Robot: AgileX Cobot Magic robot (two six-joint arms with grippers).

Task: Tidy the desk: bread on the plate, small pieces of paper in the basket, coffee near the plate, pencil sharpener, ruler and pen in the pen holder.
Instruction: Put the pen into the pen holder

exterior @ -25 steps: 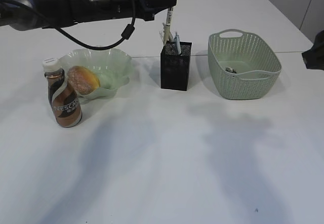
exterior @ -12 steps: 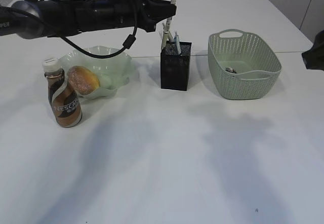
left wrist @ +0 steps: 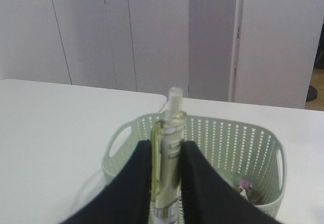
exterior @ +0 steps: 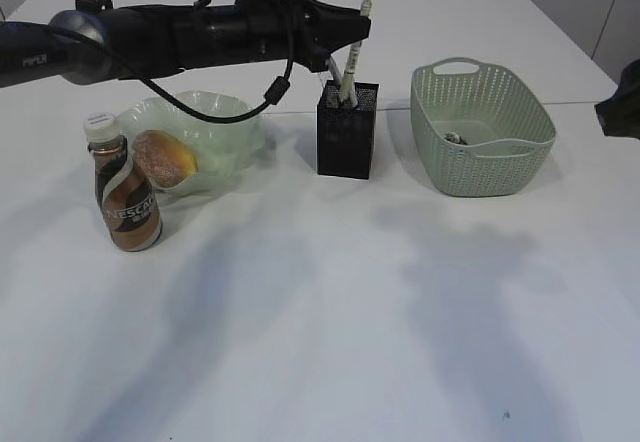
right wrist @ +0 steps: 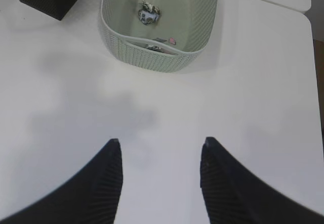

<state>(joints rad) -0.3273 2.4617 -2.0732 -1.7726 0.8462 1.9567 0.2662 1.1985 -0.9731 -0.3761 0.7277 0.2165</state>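
My left gripper (exterior: pixel 352 38) (left wrist: pixel 167 147) is shut on a pale green-and-white pen (exterior: pixel 349 80) (left wrist: pixel 169 155), which stands nearly upright with its lower end inside the black mesh pen holder (exterior: pixel 346 134). Another thin item pokes out of the holder; I cannot make out the ruler or the pencil sharpener. The bread (exterior: pixel 165 157) lies in the wavy green plate (exterior: pixel 222 122), and the coffee (exterior: pixel 127 200) stands just in front of the plate. Small pieces of paper (right wrist: pixel 150 11) lie in the basket (exterior: pixel 482 162) (right wrist: pixel 152 59). My right gripper (right wrist: pixel 161 142) hangs open over bare desk.
The black left arm (exterior: pixel 180 34) stretches across above the plate and the bottle. A dark part of the right arm (exterior: pixel 622 102) shows at the right edge, beyond the basket. The desk's back edge runs behind the basket.
The left arm has moved right and down, bringing the pen lower into the pen holder. The right gripper has not moved.
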